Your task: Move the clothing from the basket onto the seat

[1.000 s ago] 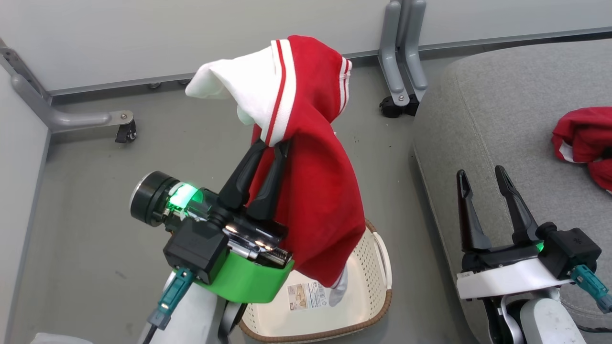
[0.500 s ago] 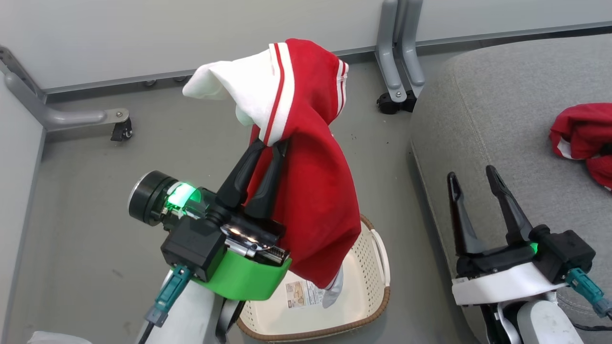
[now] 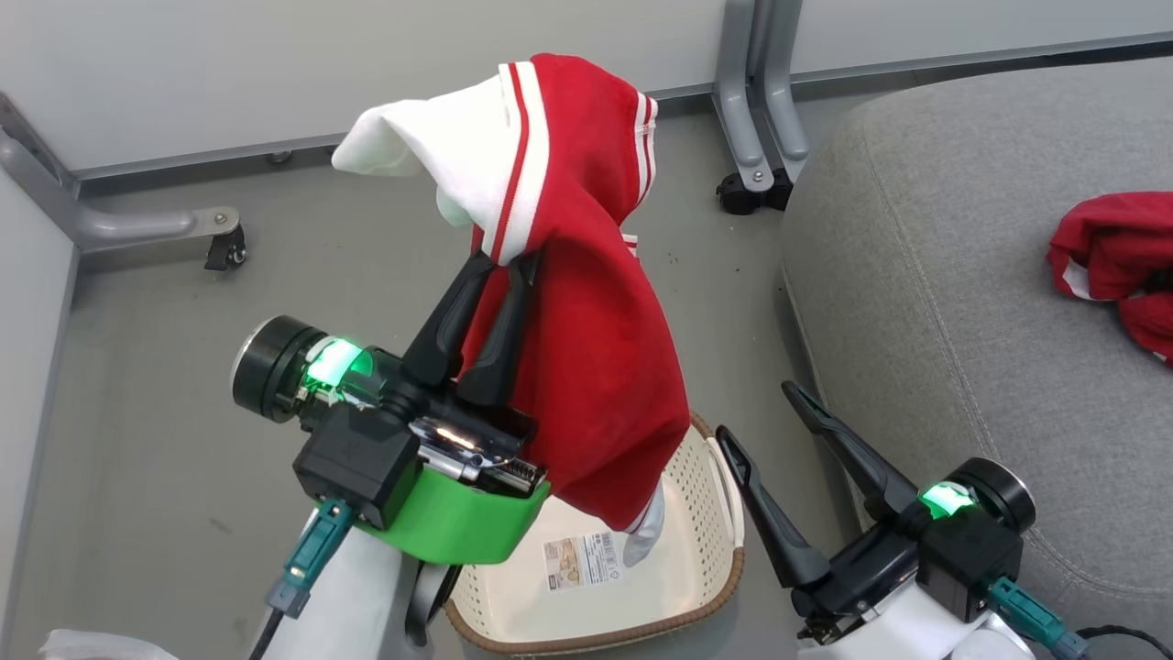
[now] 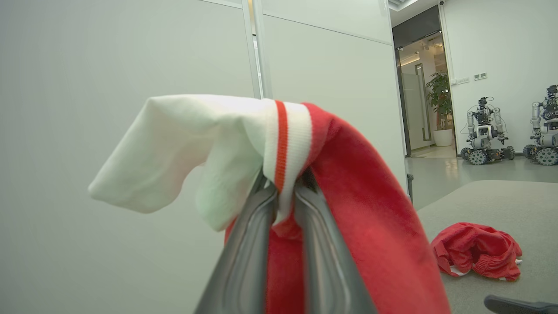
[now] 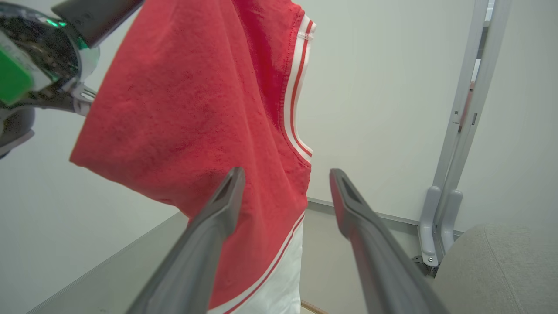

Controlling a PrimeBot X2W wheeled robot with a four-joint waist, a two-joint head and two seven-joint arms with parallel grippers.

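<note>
Left end effector (image 3: 504, 266) — around striped garment (image 3: 596, 367)

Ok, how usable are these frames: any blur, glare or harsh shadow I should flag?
Head view: evenly lit and sharp, soft shadows, one small glare on the metal at the base of the left gripper. Left wrist view: the striped garment is crisp, that gripper's fingers smeared up close. Right wrist view: fabric weave sharp, the open right gripper soft-edged.
</note>
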